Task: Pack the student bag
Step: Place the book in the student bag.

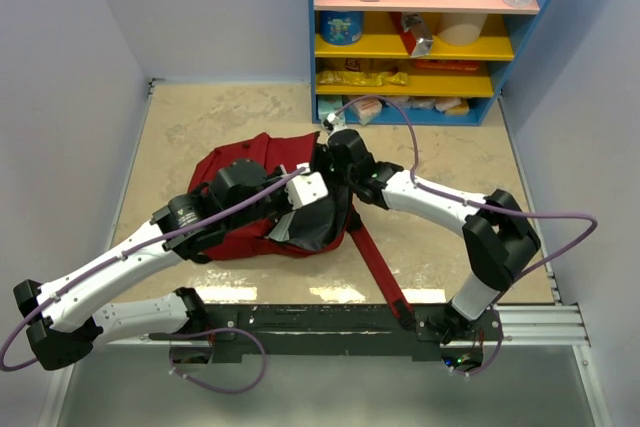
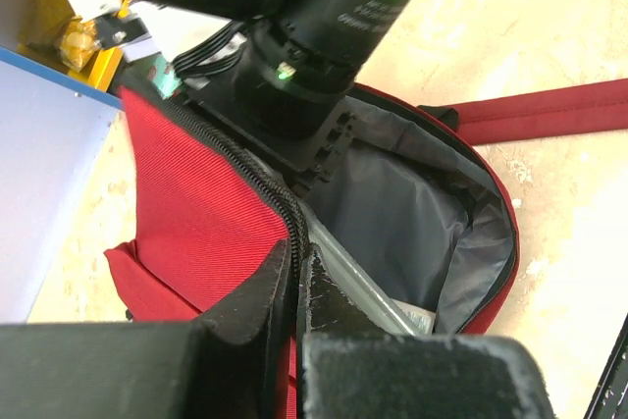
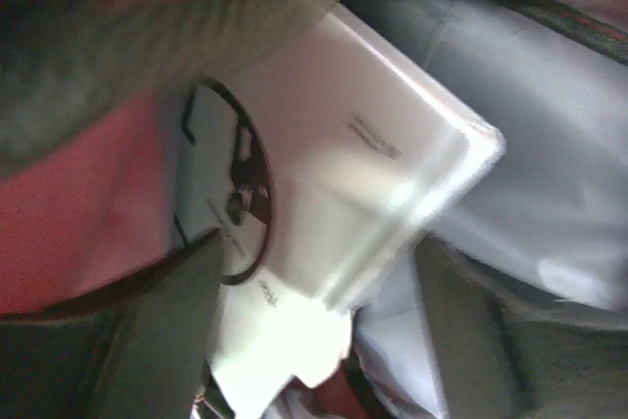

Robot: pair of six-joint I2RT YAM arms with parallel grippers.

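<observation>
Arms meet over the bag (image 1: 235, 242) at mid-worktop (image 1: 200, 122) in the top view. The left arm (image 1: 130, 252) reaches in from the lower left and the right arm (image 1: 440, 202) folds back from the right. Both wrists crowd the bag's mouth and hide their jaws, and the strap (image 1: 380, 262) trails toward the near edge. In the left wrist view the left jaws are pinched together on the red zipper edge, with dark lining gaping beyond. The right wrist view is blurred: the right jaws stand apart inside the bag, a white box (image 3: 343, 174) between them, and contact is unclear.
</observation>
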